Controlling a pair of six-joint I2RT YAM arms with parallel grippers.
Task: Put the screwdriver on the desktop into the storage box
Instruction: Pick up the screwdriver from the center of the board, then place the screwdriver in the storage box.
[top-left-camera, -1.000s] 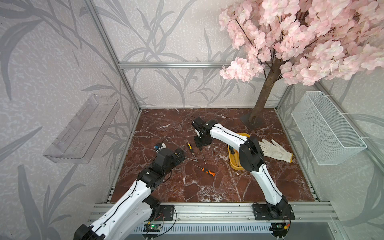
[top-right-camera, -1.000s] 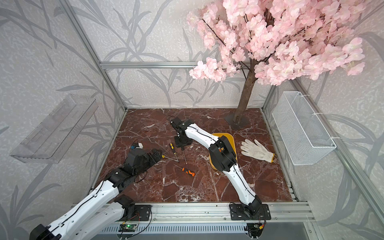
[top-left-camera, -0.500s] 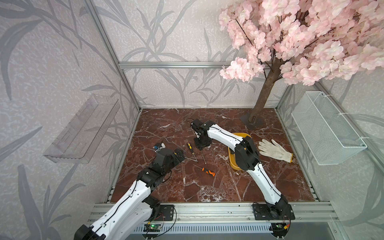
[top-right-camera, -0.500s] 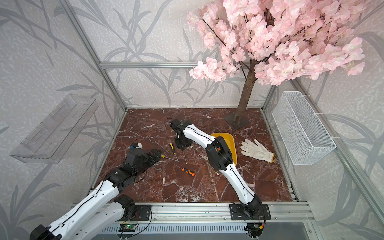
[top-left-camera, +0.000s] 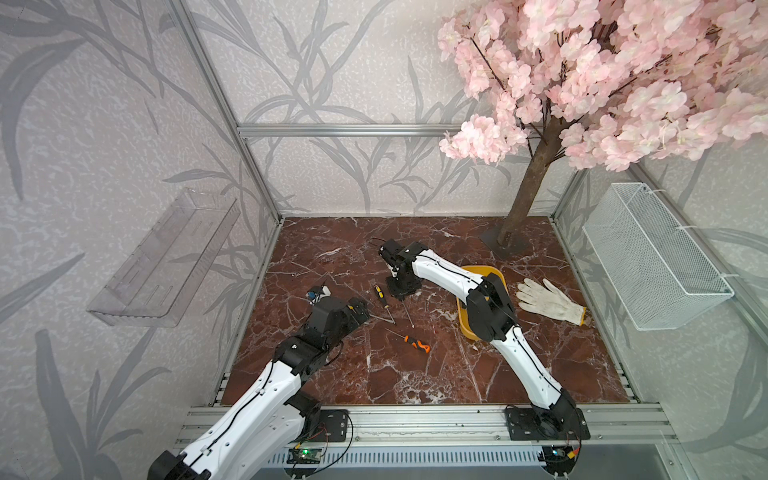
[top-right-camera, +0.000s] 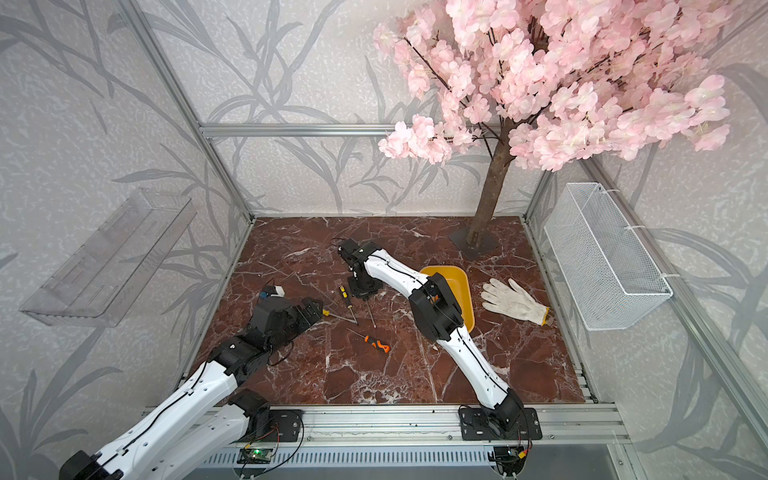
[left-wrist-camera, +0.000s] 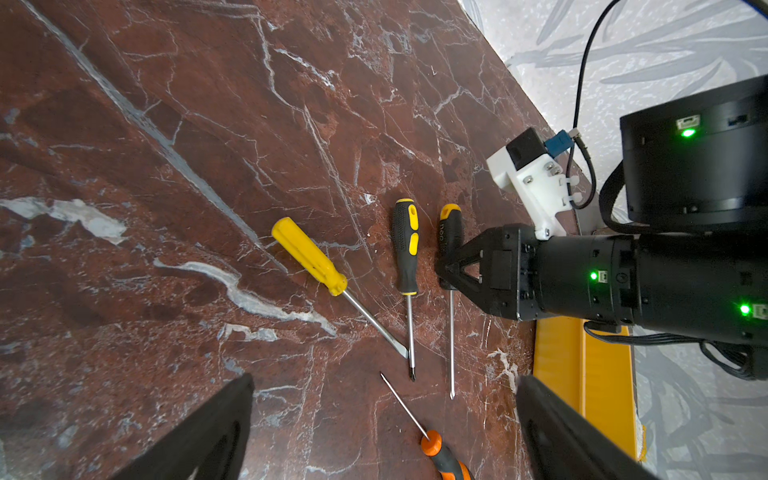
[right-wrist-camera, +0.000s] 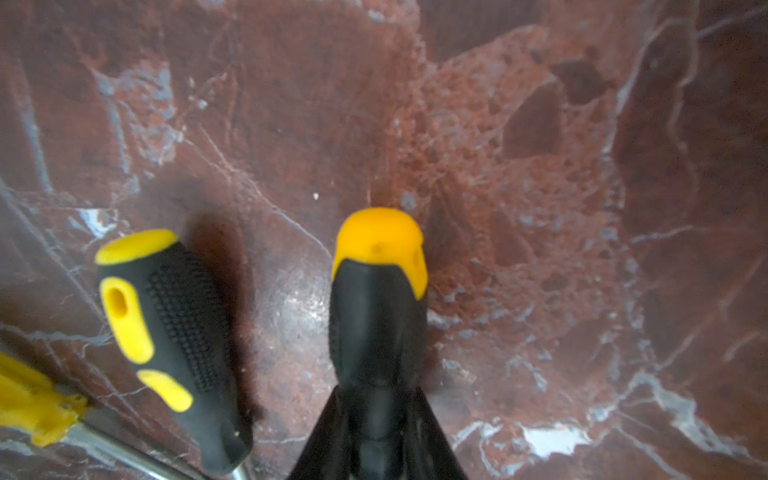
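Observation:
Several screwdrivers lie on the marble desktop (top-left-camera: 415, 382). My right gripper (right-wrist-camera: 376, 397) (top-left-camera: 401, 286) is shut on the handle of a black screwdriver with an orange-yellow cap (right-wrist-camera: 378, 299) (left-wrist-camera: 451, 224). Its shaft (left-wrist-camera: 451, 340) still rests on the desktop. Beside it lie a black-and-yellow screwdriver (left-wrist-camera: 406, 245) (top-left-camera: 379, 292), an all-yellow one (left-wrist-camera: 309, 257) and an orange-and-black one (top-left-camera: 415, 343) (left-wrist-camera: 440, 453). My left gripper (left-wrist-camera: 384, 380) (top-left-camera: 361, 309) hovers open near their tips, holding nothing. The yellow storage box (top-right-camera: 449, 278) (left-wrist-camera: 582, 365) sits to the right, partly hidden by my right arm.
A white work glove (top-left-camera: 548, 299) lies right of the box. The tree trunk (top-left-camera: 528, 199) stands on a plate at the back right. A white wire basket (top-left-camera: 652, 257) hangs on the right wall and a clear shelf (top-left-camera: 166, 257) on the left wall.
My right gripper's jaws have closed onto the black screwdriver's handle. The left arm has stayed where it was, still open.

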